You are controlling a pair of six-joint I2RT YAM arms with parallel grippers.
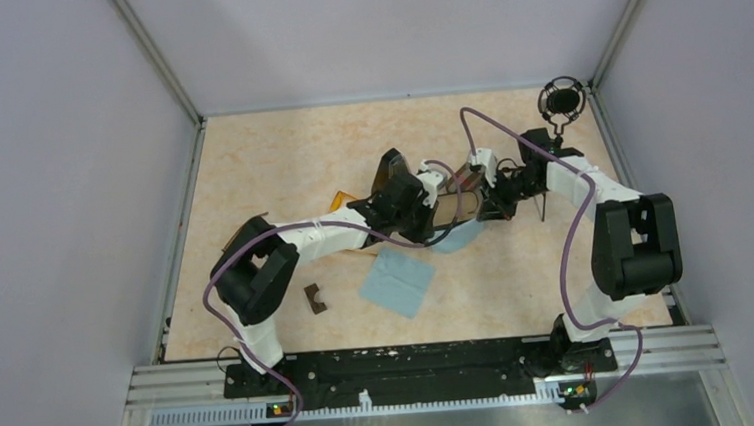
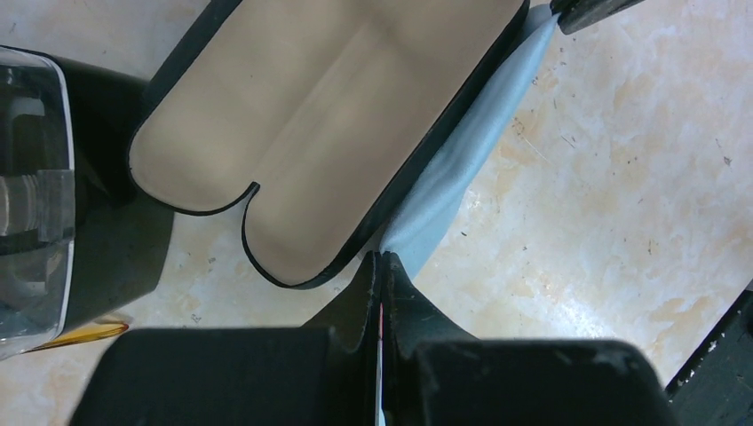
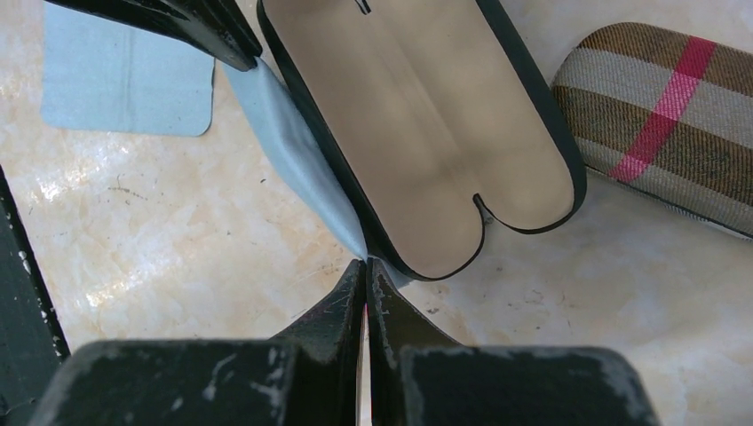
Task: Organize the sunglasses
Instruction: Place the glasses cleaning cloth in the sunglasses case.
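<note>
A light blue cloth [image 2: 462,151] is stretched along the edge of an open black case with beige lining [image 2: 328,115]. My left gripper [image 2: 382,257] is shut on one corner of the cloth and my right gripper [image 3: 366,262] is shut on the opposite corner. From above, both grippers meet mid-table at the case [image 1: 458,205]. The amber-lensed sunglasses [image 1: 342,197] lie left of the left wrist, and an amber edge [image 2: 84,333] shows in the left wrist view. A thin dark-framed pair [image 1: 560,100] stands beside the right gripper.
A plaid case [image 3: 657,124] lies just behind the open case. A second blue cloth [image 1: 398,280] lies flat in front of the arms, with a small brown object [image 1: 315,298] to its left. A black triangular case [image 1: 390,167] sits behind the left wrist.
</note>
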